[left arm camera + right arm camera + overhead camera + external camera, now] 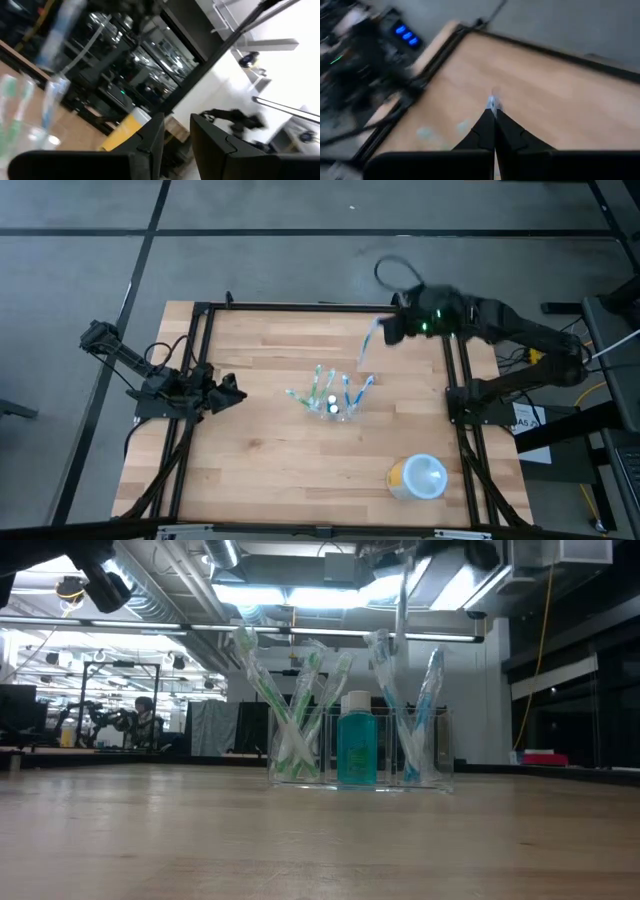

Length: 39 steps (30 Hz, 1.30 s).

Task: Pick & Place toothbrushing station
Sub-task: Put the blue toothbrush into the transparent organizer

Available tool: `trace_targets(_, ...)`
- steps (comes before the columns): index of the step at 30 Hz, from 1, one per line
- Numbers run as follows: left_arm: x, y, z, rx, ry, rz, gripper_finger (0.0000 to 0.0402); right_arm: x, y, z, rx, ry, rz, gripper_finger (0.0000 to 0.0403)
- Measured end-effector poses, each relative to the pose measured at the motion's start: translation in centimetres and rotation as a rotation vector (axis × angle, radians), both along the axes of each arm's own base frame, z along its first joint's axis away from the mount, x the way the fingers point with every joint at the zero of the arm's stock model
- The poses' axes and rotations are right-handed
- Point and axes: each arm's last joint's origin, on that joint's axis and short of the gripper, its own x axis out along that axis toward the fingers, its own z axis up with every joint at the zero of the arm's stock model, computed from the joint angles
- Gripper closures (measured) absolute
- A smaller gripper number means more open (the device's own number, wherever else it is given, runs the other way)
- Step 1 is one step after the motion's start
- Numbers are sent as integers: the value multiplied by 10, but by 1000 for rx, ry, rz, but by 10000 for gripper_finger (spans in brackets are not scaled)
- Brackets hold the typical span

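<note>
High view. The holder (pixel 335 402) stands near the middle of the table (pixel 250 470), with several toothbrushes (pixel 318 385) fanning out of it. The right gripper (pixel 392 330) hangs over the far right part of the table, its jaws closed on a brush (pixel 368 348) that slants down toward the holder (the two remain apart). The left gripper (pixel 232 394) waits at the left edge, level with the holder and well apart from it. A white cup (pixel 419 477) with a yellow side lies near the front right corner, clear of the holder.

Low view. The clear holder (pixel 360 755) stands upright on the wood, mid-picture. Green brushes (pixel 296 710) cross in its left compartment, a teal bottle (pixel 357 745) with a white cap fills the middle, and blue brushes (pixel 405 710) lean in the right. A thin pale shaft (pixel 401 600) hangs above the right compartment (whether it touches cannot be told). A dark arm part shows at the upper left.

Left wrist view. The two fingers (pixel 152 142) stand slightly parted with nothing between them. Brush heads (pixel 15 107) and the holder's clear wall (pixel 35 137) show at one side, blurred, with the cup's yellow side (pixel 122 131) beyond.

Right wrist view. The fingers (pixel 481 131) meet, pinching the brush tip (pixel 492 104) above bare wood.
</note>
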Motion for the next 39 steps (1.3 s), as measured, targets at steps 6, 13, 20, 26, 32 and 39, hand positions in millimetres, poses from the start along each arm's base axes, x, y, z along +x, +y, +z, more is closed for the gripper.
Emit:
trace_targets(6, 0, -1, 0, 53, -11, -14, 313, 12, 76, -5, -43, 41, 216, 403)
trace_targets(13, 8, -2, 3, 162, 185, -125, 313, 21, 142, -17, -85, 28, 329, 403)
trace_targets(20, 12, 13, 41, 403, 297, -77, 313, 22, 153, -15, -169, -22, 297, 403)
trace_targets(26, 13, 21, 69, 567, 482, -103, 313, 23, 150, -19, -198, 29, 320, 403)
trace_targets(32, 20, 18, 76, 612, 527, -139, 313, 22, 148, -34, -210, 98, 305, 403)
trace_targets(39, 23, 12, 73, 614, 555, -134, 314, 24, 147, -63, -211, 54, 248, 403)
